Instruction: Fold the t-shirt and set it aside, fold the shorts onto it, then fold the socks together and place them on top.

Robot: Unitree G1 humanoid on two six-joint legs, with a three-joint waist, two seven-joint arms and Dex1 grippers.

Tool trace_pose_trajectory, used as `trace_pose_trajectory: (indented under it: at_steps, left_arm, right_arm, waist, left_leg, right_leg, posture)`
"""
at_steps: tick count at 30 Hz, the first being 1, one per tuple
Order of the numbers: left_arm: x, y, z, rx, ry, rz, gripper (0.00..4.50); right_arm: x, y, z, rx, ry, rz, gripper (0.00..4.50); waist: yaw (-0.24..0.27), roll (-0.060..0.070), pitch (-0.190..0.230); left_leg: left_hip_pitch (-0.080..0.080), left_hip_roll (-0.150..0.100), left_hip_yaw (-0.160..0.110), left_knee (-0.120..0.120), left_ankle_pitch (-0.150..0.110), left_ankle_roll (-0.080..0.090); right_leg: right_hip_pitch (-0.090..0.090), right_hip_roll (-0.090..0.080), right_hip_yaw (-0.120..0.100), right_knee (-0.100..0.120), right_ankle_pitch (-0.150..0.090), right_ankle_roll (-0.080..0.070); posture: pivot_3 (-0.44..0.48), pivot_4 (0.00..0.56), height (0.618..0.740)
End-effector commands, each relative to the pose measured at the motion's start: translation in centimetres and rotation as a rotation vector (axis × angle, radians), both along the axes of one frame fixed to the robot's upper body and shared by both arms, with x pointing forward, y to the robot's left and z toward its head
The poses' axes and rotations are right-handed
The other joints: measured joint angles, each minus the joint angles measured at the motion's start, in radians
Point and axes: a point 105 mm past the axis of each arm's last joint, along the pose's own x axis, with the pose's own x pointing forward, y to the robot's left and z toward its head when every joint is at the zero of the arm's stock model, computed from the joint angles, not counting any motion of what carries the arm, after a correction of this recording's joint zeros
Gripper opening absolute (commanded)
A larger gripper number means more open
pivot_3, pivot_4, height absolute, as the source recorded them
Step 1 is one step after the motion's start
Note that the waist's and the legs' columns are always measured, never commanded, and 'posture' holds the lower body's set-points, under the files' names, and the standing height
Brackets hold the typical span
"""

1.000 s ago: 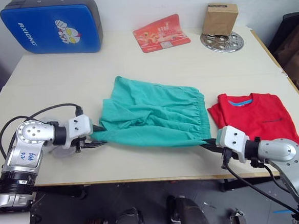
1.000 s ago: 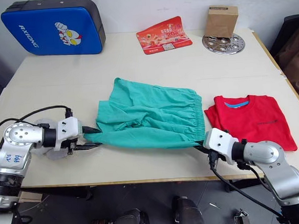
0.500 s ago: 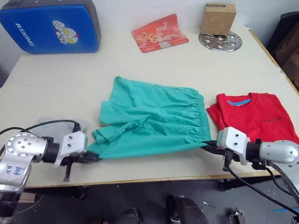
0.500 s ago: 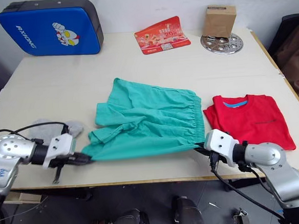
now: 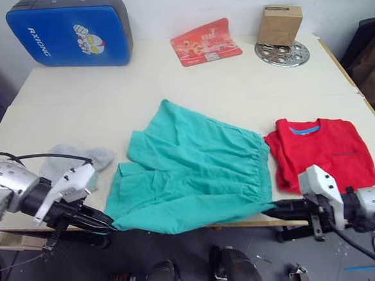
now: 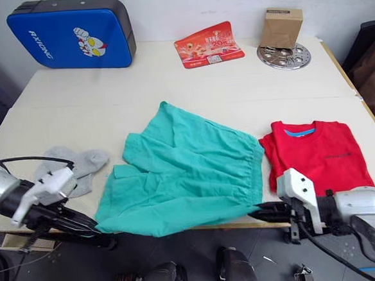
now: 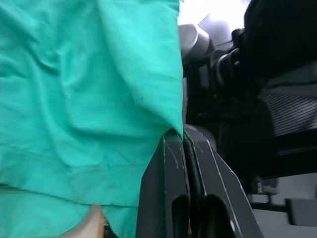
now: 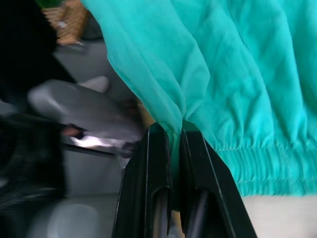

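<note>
The pale, smooth desk (image 5: 74, 90) carries everything, with a seam line running across its middle. At its far left corner lies a blue padded case (image 5: 71, 39) with rounded corners and a dark edge, printed "RXIONG" in white beside a cartoon figure.

The shorts (image 5: 190, 172), thin teal-green fabric, wrinkled, with a gathered elastic waistband on the robot's right side, lie spread at the middle of the desk; their near edge is drawn out past the front edge of the desk between the two grippers. The left gripper (image 5: 106, 221) has its black fingers pressed together on the near left corner of the shorts; in the left wrist view the cloth is caught between the fingers (image 7: 166, 163). The right gripper (image 5: 272, 206) pinches the near corner at the waistband end, and the right wrist view shows a fold of teal cloth squeezed between its fingers (image 8: 148, 163).

The t-shirt (image 5: 323, 153), soft bright red cloth, lies folded into a rough rectangle just right of the shorts, blue collar band uppermost and a small dark line of print on the chest, too small to read.

A red printed card (image 5: 204, 41) lies flat at the far edge; its writing cannot be read. Right of it a brown cardboard box (image 5: 279, 25) stands on a round perforated metal disc (image 5: 283, 52).

The socks (image 5: 73, 162), light grey knit, lie together near the desk's left front, just beside the left arm.
</note>
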Motion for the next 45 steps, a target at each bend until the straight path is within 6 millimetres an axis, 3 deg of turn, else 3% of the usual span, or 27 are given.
trace_pose_trajectory:
  at_steps: [1, 3, 6, 9, 13, 16, 21, 26, 29, 31, 36, 39, 41, 45]
  left_arm:
    - [-0.5, -0.8, 4.1, -0.15, 0.047, -0.091, 0.05]
    - [2.2, -0.9, 5.6, -0.209, -0.062, -0.056, 0.05]
    - [9.0, -1.2, 7.3, -0.238, -0.324, 0.069, 0.05]
    - [14.5, -1.8, 8.6, -0.212, -0.534, 0.151, 0.05]
    - [20.2, -5.1, 11.3, -0.263, -0.765, 0.287, 0.05]
    - [22.6, -8.5, 12.0, -0.287, -0.873, 0.36, 0.05]
    - [24.1, -12.1, 9.8, -0.226, -0.928, 0.376, 0.05]
    - [24.8, -12.6, 6.5, -0.125, -0.897, 0.395, 0.05]
    - [25.3, -12.0, 6.0, -0.08, -0.932, 0.428, 0.64]
    - [25.5, -11.5, 6.2, -0.085, -0.945, 0.462, 1.28]
    - [26.0, -9.3, 9.1, -0.172, -1.001, 0.59, 2.94]
    - [24.6, -8.8, 10.6, -0.286, -0.945, 0.511, 3.92]
    - [22.6, -8.3, 10.5, -0.335, -0.877, 0.336, 4.46]
    - [19.0, -5.5, 6.6, -0.216, -0.746, 0.058, 4.46]
  right_arm:
    - [-1.0, 0.3, 1.6, 0.064, 0.031, 0.036, 0.0]
    - [0.2, -0.1, 2.0, 0.082, 0.003, -0.039, 0.0]
    - [2.7, -0.9, 2.4, 0.122, -0.04, -0.176, 0.0]
    - [5.0, -1.6, 2.4, 0.155, -0.052, -0.298, 0.0]
    - [7.3, -3.1, 2.1, 0.173, -0.033, -0.457, 0.0]
    - [8.5, -4.2, 1.3, 0.145, -0.034, -0.556, 0.0]
    - [9.6, -4.1, 0.6, 0.115, -0.057, -0.62, 0.0]
    - [10.1, -3.8, 0.6, 0.094, -0.095, -0.645, 0.0]
    - [10.3, -4.3, 1.3, 0.113, -0.117, -0.696, 0.83]
    - [10.2, -4.5, 1.8, 0.105, -0.152, -0.709, 1.53]
    - [9.0, -5.2, 3.9, 0.078, -0.243, -0.717, 3.34]
    - [7.8, -4.1, 5.1, 0.04, -0.303, -0.639, 4.39]
    - [6.5, -2.5, 5.6, -0.001, -0.341, -0.535, 4.5]
    - [4.1, 0.9, 4.0, -0.148, -0.373, -0.302, 4.5]
  waist:
    - [0.003, 0.0, 0.0]
    - [0.012, 0.0, 0.0]
    - [0.023, 0.001, -0.001]
    - [0.024, -0.001, -0.001]
    - [0.024, -0.002, -0.001]
    - [0.024, -0.002, -0.001]
    - [0.01, -0.002, -0.001]
    - [0.006, -0.002, -0.001]
    - [0.005, -0.002, -0.001]
    - [0.008, -0.002, -0.001]
    - [0.012, -0.002, -0.001]
    - [0.014, -0.002, -0.001]
    - [0.012, -0.002, -0.001]
    - [0.003, -0.002, -0.001]
  left_leg:
    - [0.0, 0.0, 0.0, 0.0, 0.0, 0.0]
    - [0.001, -0.001, 0.0, 0.0, 0.0, 0.0]
    - [0.001, -0.003, 0.0, 0.001, 0.001, 0.0]
    - [0.001, -0.004, 0.002, 0.002, 0.003, 0.0]
    - [-0.005, -0.002, 0.002, 0.002, 0.002, 0.001]
    - [-0.007, -0.003, 0.003, 0.001, 0.001, 0.003]
    - [-0.008, -0.004, 0.005, 0.002, 0.0, 0.007]
    - [-0.005, -0.004, 0.008, 0.002, 0.001, 0.007]
    - [-0.004, -0.004, 0.008, 0.002, 0.001, 0.007]
    - [-0.005, -0.004, 0.008, 0.002, 0.001, 0.007]
    - [-0.006, -0.004, 0.008, 0.002, 0.001, 0.007]
    - [-0.006, -0.004, 0.008, 0.002, 0.0, 0.007]
    - [-0.006, -0.004, 0.008, 0.002, 0.0, 0.007]
    - [-0.004, -0.004, 0.01, 0.001, 0.0, 0.006]
  right_leg:
    - [0.0, 0.0, 0.0, 0.0, 0.0, 0.0]
    - [0.001, 0.0, 0.0, 0.0, 0.0, 0.0]
    - [0.002, 0.007, 0.0, 0.001, 0.0, 0.001]
    - [0.002, 0.011, 0.003, 0.001, 0.002, 0.003]
    - [-0.003, 0.012, 0.002, 0.0, 0.003, 0.005]
    - [-0.004, 0.009, 0.0, -0.001, 0.004, 0.006]
    - [-0.004, 0.005, -0.001, -0.003, 0.006, 0.011]
    - [-0.004, 0.002, 0.001, 0.0, 0.007, 0.011]
    - [-0.004, 0.002, 0.001, 0.0, 0.007, 0.011]
    - [-0.004, 0.001, 0.001, 0.0, 0.007, 0.011]
    - [-0.004, 0.0, 0.001, -0.001, 0.007, 0.011]
    - [-0.004, 0.0, 0.0, -0.001, 0.007, 0.011]
    - [-0.004, 0.001, -0.001, -0.001, 0.007, 0.011]
    - [-0.004, 0.007, -0.003, -0.001, 0.007, 0.011]
  posture:
    - [0.0, 0.15, 0.74]
    - [0.0, 0.15, 0.74]
    - [0.0, 0.15, 0.74]
    - [0.0, 0.15, 0.74]
    - [0.0, 0.15, 0.74]
    - [0.0, 0.15, 0.74]
    - [0.0, 0.15, 0.74]
    - [0.0, 0.15, 0.74]
    - [0.0, 0.15, 0.74]
    - [0.0, 0.15, 0.74]
    - [0.0, 0.15, 0.74]
    - [0.0, 0.15, 0.74]
    - [0.0, 0.15, 0.74]
    - [0.0, 0.15, 0.74]
